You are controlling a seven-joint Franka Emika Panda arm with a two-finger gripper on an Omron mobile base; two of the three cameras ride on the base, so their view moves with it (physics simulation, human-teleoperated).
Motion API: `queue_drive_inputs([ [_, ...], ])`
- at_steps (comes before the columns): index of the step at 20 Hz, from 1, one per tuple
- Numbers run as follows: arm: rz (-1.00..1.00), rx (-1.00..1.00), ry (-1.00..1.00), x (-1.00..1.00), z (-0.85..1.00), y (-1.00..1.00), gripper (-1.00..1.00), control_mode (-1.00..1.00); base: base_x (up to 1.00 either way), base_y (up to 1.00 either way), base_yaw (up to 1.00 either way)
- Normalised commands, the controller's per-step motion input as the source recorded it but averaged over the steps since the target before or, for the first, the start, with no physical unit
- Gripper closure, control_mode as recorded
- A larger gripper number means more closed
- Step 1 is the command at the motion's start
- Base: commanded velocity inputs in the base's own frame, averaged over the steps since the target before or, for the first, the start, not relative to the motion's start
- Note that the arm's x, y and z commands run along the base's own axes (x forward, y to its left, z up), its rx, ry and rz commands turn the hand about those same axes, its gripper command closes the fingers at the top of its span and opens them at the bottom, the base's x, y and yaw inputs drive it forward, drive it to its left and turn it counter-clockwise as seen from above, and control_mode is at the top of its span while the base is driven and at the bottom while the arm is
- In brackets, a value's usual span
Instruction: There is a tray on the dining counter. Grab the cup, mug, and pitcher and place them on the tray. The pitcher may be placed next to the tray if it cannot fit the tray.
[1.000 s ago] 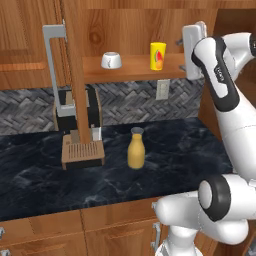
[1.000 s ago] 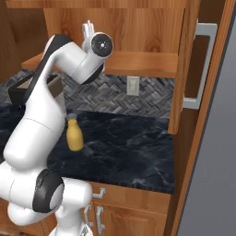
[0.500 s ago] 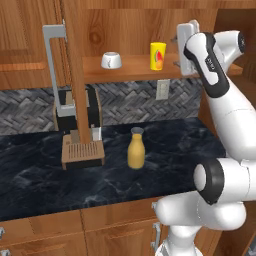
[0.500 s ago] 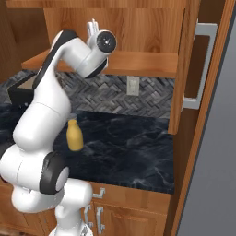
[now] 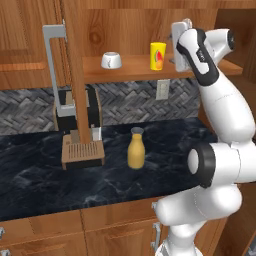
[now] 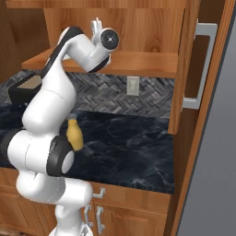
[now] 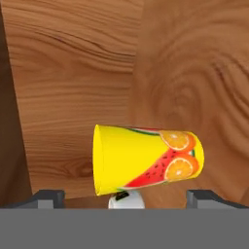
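Up at the wooden shelf, gripper (image 7: pixel 125 197) spread wide before the cup (image 7: pixel 146 160).

Between the two dark fingertips (image 7: pixel 47 197), which stand far apart and hold nothing, the hand view shows the yellow cup with its fruit print lying sideways because the camera is rolled. From the left base view the cup (image 5: pixel 157 55) stands upright on the shelf (image 5: pixel 130 67), just left of the gripper (image 5: pixel 178 42); the white mug (image 5: pixel 111 60) sits farther left on the same shelf. Below, the pitcher (image 5: pixel 135 148) stands on the black marble counter (image 5: pixel 45 180), near a coffee machine.
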Motion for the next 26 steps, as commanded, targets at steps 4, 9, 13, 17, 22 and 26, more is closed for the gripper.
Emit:
queue_drive_inputs([
  [4, 0.00, 0.00, 0.00, 0.44, -0.06, 0.00, -1.00, -1.00, 0.00, 0.00, 0.00],
  [9, 0.00, 0.00, 0.02, 0.31, -0.17, 0.00, -1.00, -1.00, 0.00, 0.00, 0.00],
  [13, 0.00, 0.00, 0.06, 0.26, -0.24, 0.00, -1.00, -1.00, 0.00, 0.00, 0.00],
  [17, 0.00, 0.00, 0.07, 0.22, -0.23, 0.00, -1.00, -1.00, 0.00, 0.00, 0.00],
  [22, 0.00, 0.00, 0.06, 0.20, -0.16, 0.00, -1.00, -1.00, 0.00, 0.00, 0.00],
  [26, 0.00, 0.00, 0.07, 0.10, -0.16, 0.00, -1.00, -1.00, 0.00, 0.00, 0.00],
])
